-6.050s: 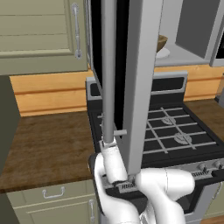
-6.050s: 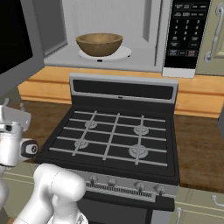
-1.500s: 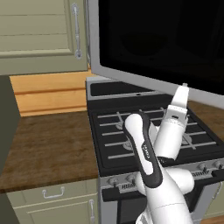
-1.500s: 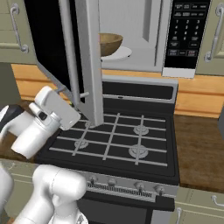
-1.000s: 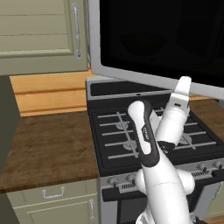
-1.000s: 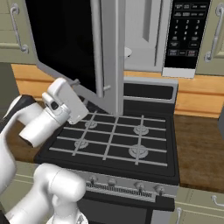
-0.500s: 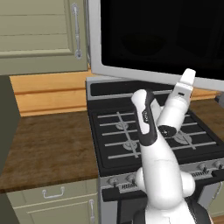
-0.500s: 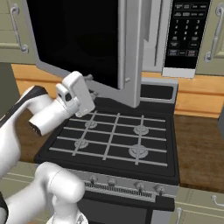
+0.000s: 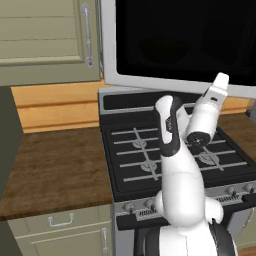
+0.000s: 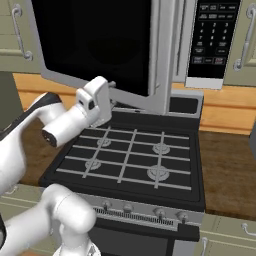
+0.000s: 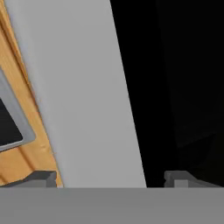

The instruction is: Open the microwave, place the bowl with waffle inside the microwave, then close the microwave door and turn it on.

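- Closing step judged to be under way: pressing the wide silver-framed microwave door with the black glass window (image 10: 95, 45) back toward the large silver-grey microwave (image 10: 210, 40) above the black gas stove (image 10: 130, 160).
- Hovering with the two-finger gripper (image 11: 109, 177), fingers spread wide apart and gripping nothing, right at the door's lower silver frame, above the stove's rear edge.
- Still standing partly ajar: door edge with the long vertical silver bar handle (image 10: 156, 50) jutting out over the stove's back panel.
- Bowl with waffle hidden behind the door; presumably resting inside, cannot tell.
- Calling next for a steady push, then reaching the black keypad panel (image 10: 212, 42).
- Leaving open room over the burners; dark brown wood counter (image 9: 55, 165) lying beside the stove.
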